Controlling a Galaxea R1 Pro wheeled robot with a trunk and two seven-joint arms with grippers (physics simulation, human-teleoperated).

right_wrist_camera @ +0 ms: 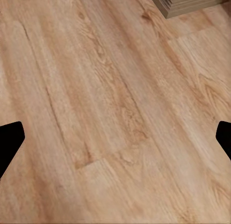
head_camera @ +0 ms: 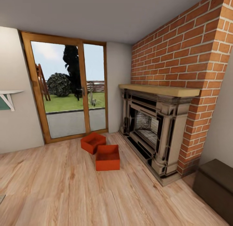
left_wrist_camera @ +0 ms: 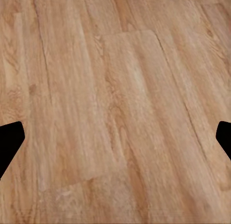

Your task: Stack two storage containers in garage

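basically nothing's done yet, both storage containers (head_camera: pixel 93 142) (head_camera: pixel 107 157) sit touching on the living room wood floor (head_camera: pixel 64 187) by the fireplace (head_camera: pixel 152 132), both grippers' fingers (left_wrist_camera: pixel 10 143) (right_wrist_camera: pixel 10 143) spread over bare planks, garage trip all ahead

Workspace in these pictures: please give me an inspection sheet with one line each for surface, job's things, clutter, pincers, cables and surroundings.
Surface: light wood-plank floor, bare where the wrist views look down on it.
Job's things: two red bins, both open side up on the planks; the far bin sits near the glass door, the near bin close beside it, corners almost meeting; contact cannot be told.
Clutter: nothing seen.
Pincers: left pincer and right pincer both open, holding nothing, over bare planks.
Cables: nothing seen.
Surroundings: fireplace in a brick wall, dark seat, white shelf.
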